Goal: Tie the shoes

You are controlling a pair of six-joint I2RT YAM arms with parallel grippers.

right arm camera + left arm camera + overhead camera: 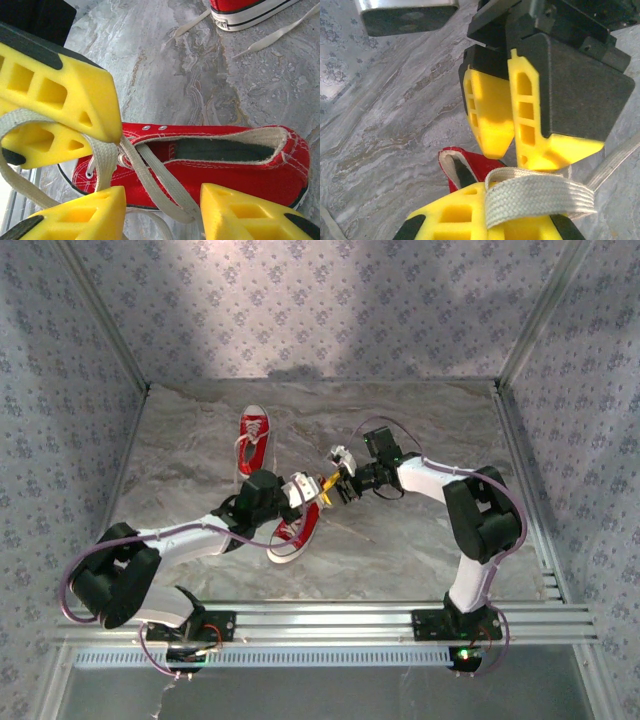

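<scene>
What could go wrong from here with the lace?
1. The left tool is shut on the lace, and nothing pins the near shoe. Further pulling may drag or tip it.
2. The right tool stands open over crossing strands beside the shoe's side. Closing could pinch both strands, or the canvas.
3. The two tools sit very close together and could collide.
</scene>
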